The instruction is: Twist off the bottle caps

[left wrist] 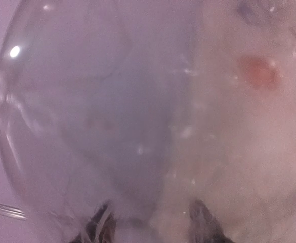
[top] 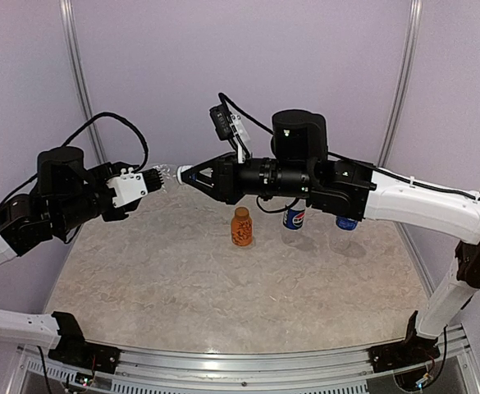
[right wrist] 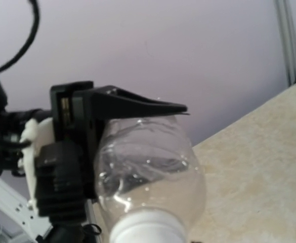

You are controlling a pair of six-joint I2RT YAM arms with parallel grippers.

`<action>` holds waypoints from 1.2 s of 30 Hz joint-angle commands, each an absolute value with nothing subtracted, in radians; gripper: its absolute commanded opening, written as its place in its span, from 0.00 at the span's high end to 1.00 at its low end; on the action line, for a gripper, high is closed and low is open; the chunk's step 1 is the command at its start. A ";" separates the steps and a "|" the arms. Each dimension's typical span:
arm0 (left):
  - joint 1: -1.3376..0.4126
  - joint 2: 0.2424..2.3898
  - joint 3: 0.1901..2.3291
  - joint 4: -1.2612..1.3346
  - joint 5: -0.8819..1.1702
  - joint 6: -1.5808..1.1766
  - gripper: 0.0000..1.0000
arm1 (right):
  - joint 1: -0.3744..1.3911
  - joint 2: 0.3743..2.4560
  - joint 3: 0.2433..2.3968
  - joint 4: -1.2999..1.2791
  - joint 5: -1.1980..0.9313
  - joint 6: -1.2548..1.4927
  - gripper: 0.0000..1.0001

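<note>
Clear bottle [top: 171, 173] held level in air, upper left-centre of top view, body pinched by left end effector [top: 159, 177]. Right end effector [top: 192, 175] pressed together on its white cap [top: 183, 173].

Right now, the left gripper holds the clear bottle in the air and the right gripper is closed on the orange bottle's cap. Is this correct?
One part is wrong: the right gripper is closed on the white cap of that same clear bottle, held by the left gripper. The orange bottle stands untouched on the table. The top external view shows it.
</note>
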State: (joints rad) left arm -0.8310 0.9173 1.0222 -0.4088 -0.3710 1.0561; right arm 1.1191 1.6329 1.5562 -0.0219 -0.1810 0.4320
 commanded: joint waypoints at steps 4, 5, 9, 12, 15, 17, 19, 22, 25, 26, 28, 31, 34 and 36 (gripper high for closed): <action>-0.841 0.920 1.118 -0.596 -0.248 0.916 0.58 | 1.170 1.628 1.541 -0.063 -0.263 0.142 1.00; -0.841 0.919 1.144 -0.658 -0.211 0.888 0.58 | 1.209 1.605 1.521 -0.077 -0.201 0.013 1.00; -0.844 0.922 1.226 -0.932 -0.075 0.835 0.58 | 1.377 1.557 1.442 -0.114 0.087 -0.474 1.00; -0.854 0.933 1.230 -1.052 -0.045 0.840 0.58 | 1.525 1.580 1.403 -0.110 0.406 -0.852 1.00; -0.854 0.938 1.238 -1.130 0.005 0.828 0.58 | 1.611 1.643 1.371 -0.027 0.694 -1.187 1.00; -0.855 0.941 1.244 -1.147 0.043 0.815 0.58 | 1.625 1.678 1.358 0.051 0.804 -1.334 1.00; -0.857 0.944 1.246 -1.145 0.053 0.809 0.58 | 1.629 1.684 1.311 0.183 0.841 -1.485 1.00; -0.857 0.946 1.251 -1.141 0.046 0.807 0.58 | 1.631 1.656 1.280 0.290 0.793 -1.531 1.00; -0.857 0.941 1.253 -1.127 0.037 0.799 0.58 | 1.629 1.636 1.278 0.316 0.748 -1.474 0.94; -0.857 0.938 1.252 -1.119 0.031 0.797 0.58 | 1.630 1.633 1.276 0.322 0.744 -1.455 0.71; -0.857 0.934 1.245 -1.098 0.011 0.796 0.58 | 1.630 1.629 1.278 0.312 0.749 -1.406 0.30; -0.855 0.931 1.233 -1.050 -0.042 0.799 0.58 | 1.628 1.618 1.275 0.355 0.795 -1.317 0.01; -0.850 0.925 1.215 -0.958 -0.109 0.803 0.58 | 1.620 1.576 1.279 0.306 0.781 -1.162 0.01; -0.847 0.924 1.191 -0.858 -0.174 0.821 0.57 | 1.594 1.526 1.293 0.213 0.705 -0.968 0.01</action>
State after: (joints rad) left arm -0.8577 0.9348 1.2179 -1.0500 -0.0532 0.8230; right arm 1.6203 1.6302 1.2861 0.2886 0.7582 -1.2800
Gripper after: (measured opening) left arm 0.432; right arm 0.993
